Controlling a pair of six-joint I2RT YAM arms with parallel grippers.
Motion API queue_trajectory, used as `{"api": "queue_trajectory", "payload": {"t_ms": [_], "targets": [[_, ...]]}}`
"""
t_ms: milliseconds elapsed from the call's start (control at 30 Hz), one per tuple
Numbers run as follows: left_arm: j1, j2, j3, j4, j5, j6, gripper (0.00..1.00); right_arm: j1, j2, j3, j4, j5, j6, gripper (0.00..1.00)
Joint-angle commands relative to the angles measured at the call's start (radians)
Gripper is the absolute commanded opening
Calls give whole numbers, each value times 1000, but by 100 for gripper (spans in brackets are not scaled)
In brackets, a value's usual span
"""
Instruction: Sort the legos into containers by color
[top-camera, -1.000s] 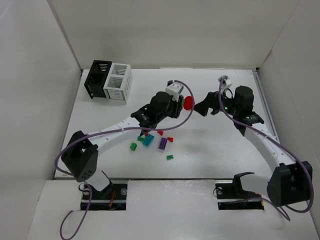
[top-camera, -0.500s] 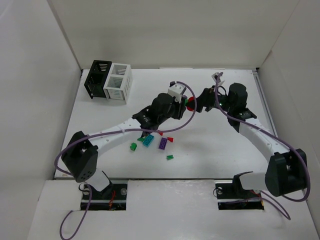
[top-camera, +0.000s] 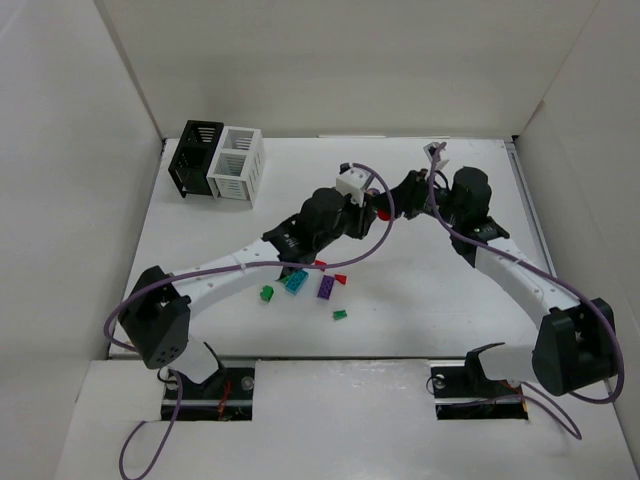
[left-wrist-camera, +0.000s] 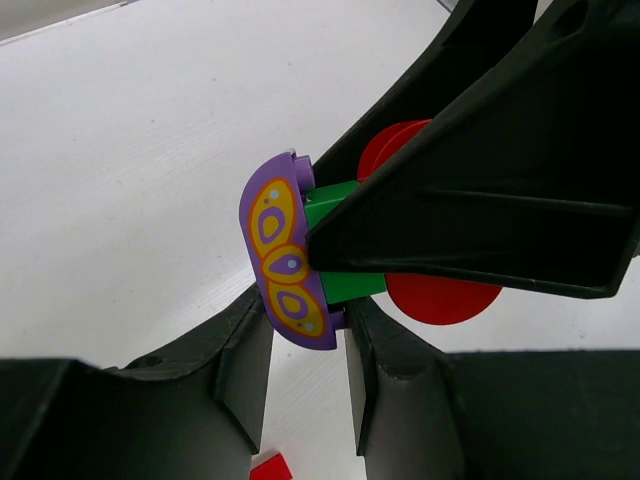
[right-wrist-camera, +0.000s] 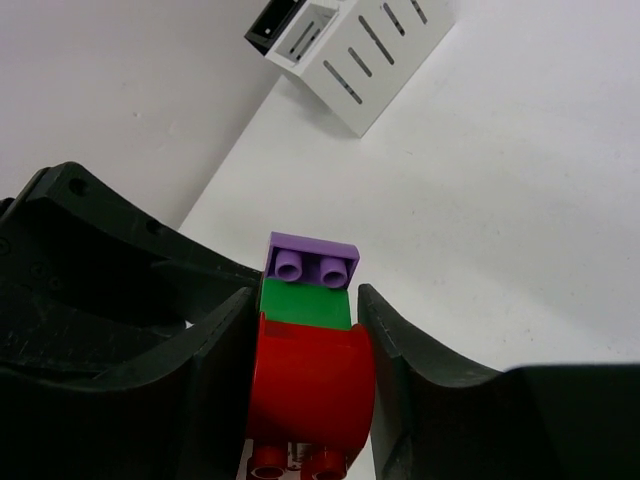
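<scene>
Both are the same build: left arm (top-camera: 225, 268) and right arm (top-camera: 520, 272) have white links, chunky black joints and a loose purple cable (top-camera: 125, 300) each. White camera block (top-camera: 352, 183) on the left wrist, and the left tool (left-wrist-camera: 308, 342) is just matte black wedge fingers.

The containers (top-camera: 236, 166) stand side by side at the table's (top-camera: 430, 295) far left; loose legos (top-camera: 297, 282) lie mid-table, before the lego stack (right-wrist-camera: 308, 375).

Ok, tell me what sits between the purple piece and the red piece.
A green brick, inside the lego stack; the right wrist view shows it.
</scene>
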Motion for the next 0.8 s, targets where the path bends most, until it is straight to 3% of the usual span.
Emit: {"api": "queue_trajectory", "payload": {"t_ms": [0, 167, 333, 567, 767], "targets": [[-6, -63, -20, 80, 9, -3, 20, 23, -29, 6, 86, 54, 20, 45], [-6, -74, -42, 103, 9, -24, 20, 23, -29, -5, 122, 30, 29, 28], [-16, -84, -51, 112, -64, -35, 20, 32, -29, -5, 122, -12, 29, 0], [-5, -84, -14, 54, -263, -76, 22, 8, -40, 6, 79, -172, -30, 0], [128, -122, -51, 32, -215, -104, 23, -73, -112, -59, -29, -271, -67, 0]]}}
